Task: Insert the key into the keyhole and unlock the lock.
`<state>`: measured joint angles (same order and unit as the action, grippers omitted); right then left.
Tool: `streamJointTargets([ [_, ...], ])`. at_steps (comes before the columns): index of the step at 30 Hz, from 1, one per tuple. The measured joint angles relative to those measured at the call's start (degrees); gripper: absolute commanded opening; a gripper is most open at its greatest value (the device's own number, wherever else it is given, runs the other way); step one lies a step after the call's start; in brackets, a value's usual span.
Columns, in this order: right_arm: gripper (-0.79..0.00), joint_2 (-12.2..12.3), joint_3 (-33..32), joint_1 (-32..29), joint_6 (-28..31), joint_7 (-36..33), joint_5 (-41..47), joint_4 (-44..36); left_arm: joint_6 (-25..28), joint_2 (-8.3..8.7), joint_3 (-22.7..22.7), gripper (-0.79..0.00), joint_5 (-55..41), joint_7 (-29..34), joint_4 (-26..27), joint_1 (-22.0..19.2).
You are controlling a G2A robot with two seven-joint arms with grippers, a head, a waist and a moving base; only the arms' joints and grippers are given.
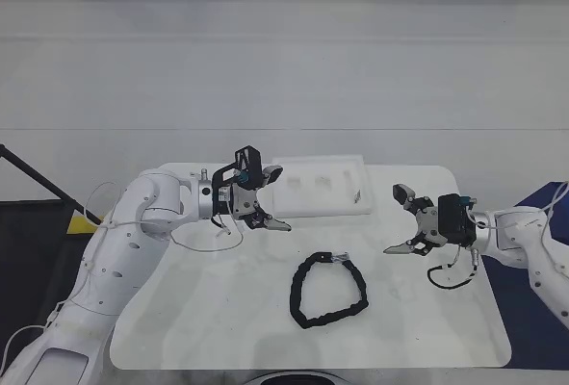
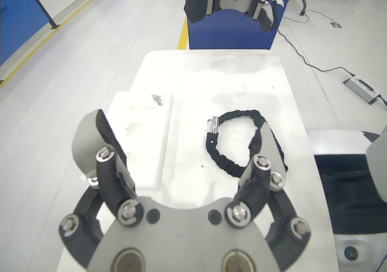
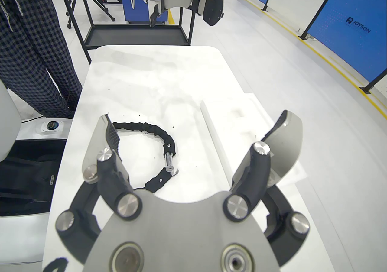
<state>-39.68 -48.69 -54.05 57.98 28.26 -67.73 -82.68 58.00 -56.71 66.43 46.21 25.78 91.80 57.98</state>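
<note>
From where I am standing, the white table with rounded corners (image 1: 217, 308) (image 2: 226, 73) (image 3: 151, 79) is carrying everything. Two white arms are hanging over it from opposite sides, facing each other. The left gripper (image 1: 276, 200) (image 2: 181, 128) (image 3: 184, 14) is hovering above the left part of the table, just at the left end of the tray, with its jaws spread wide and nothing between them. The right gripper (image 1: 397, 220) (image 2: 231, 17) (image 3: 195, 120) is hovering over the right side, and its jaws are likewise standing wide apart and holding nothing. The flat white foam tray with shallow recesses (image 1: 313, 197) (image 2: 148, 146) (image 3: 229, 125) is sitting at the far edge of the table, about midway along it. The chain lock in its black fabric sleeve (image 1: 297, 289) (image 2: 239, 113) (image 3: 142, 127) is lying flat in a loop at the middle of the table, nearer the robot than the tray and apart from it, between the two grippers and touched by neither. Its short silver metal cylinder (image 1: 342, 257) (image 2: 215, 124) (image 3: 168, 161) is resting on the tray side of the loop, where the loop's ends are coming together. The small metal key (image 1: 357, 197) (image 2: 157, 99) is lying in the tray toward its right end, well apart from the lock and from both grippers.
</note>
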Motion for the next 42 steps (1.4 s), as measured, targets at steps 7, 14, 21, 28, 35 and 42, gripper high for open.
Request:
streamJointTargets([
  [7,0.000,0.00,0.00,0.00,0.00,0.00,0.00,0.00,0.00,0.00,0.00,0.000,0.00,0.00,0.00,0.00],
  [14,-0.001,0.00,0.00,0.00,0.00,0.00,0.00,0.00,0.00,0.00,0.00,0.000,0.00,0.00,0.00,0.00],
  [21,0.000,-0.35,0.54,-0.43,-0.64,-2.03,0.37,-0.64,0.00,0.00,0.00,0.000,0.00,0.00,0.00,0.00],
  [28,0.000,-3.40,4.48,2.99,-6.11,-15.62,5.65,3.11,0.00,0.00,0.00,0.000,0.00,0.00,0.00,0.00],
  [35,0.000,-9.33,10.91,8.51,-15.20,-29.24,22.58,11.83,0.00,0.00,0.00,0.000,0.00,0.00,0.00,0.00],
  [42,0.000,-16.15,16.25,14.59,-23.91,-37.75,36.16,23.00,0.00,0.00,0.00,0.000,0.00,0.00,0.00,0.00],
])
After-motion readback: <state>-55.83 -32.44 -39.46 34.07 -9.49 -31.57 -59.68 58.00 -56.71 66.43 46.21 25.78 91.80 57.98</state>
